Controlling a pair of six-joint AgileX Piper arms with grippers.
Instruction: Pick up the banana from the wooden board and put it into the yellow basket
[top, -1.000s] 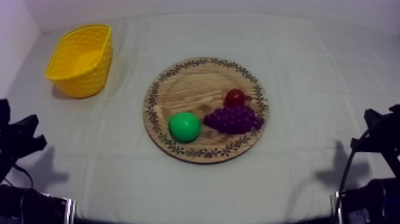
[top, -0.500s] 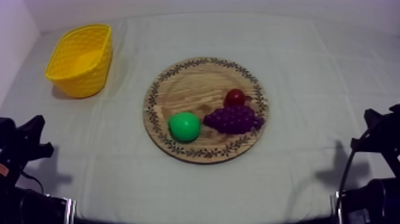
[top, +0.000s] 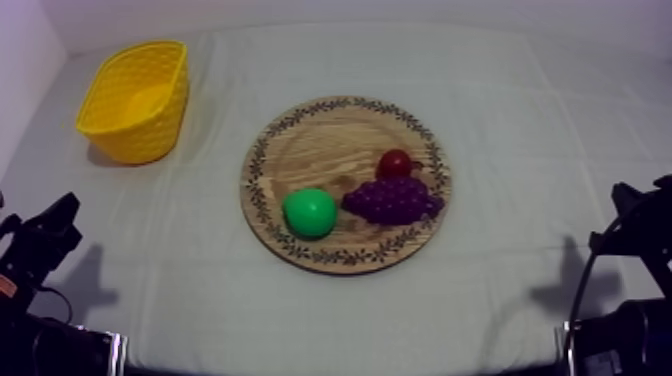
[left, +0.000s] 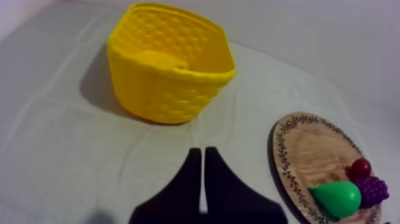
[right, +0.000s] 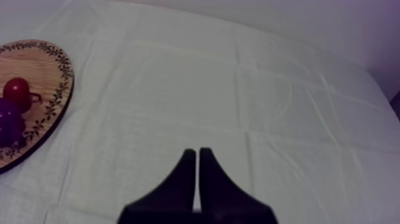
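The left gripper (left: 201, 151) is closed on nothing, its two black fingers laid together as a narrow wedge. It is held well above the cloth-covered worktop (top: 520, 120), well to the left of the wooden board (top: 320, 130) and on its near side. The right gripper (right: 194, 152) is likewise closed and empty, and is held well to the right of the board, over bare cloth.

The yellow basket (top: 128, 140) is set upright to the left of the board and farther back, well apart from its rim. The banana (left: 161, 60) is seen inside the basket as a smooth yellow shape against the woven wall.

On the board, the pear (top: 309, 212) is placed at the near left part. The bunch of grapes (top: 392, 200) is laid just to the right of the pear. The small red fruit (top: 395, 163) is set right behind the grapes, touching them.
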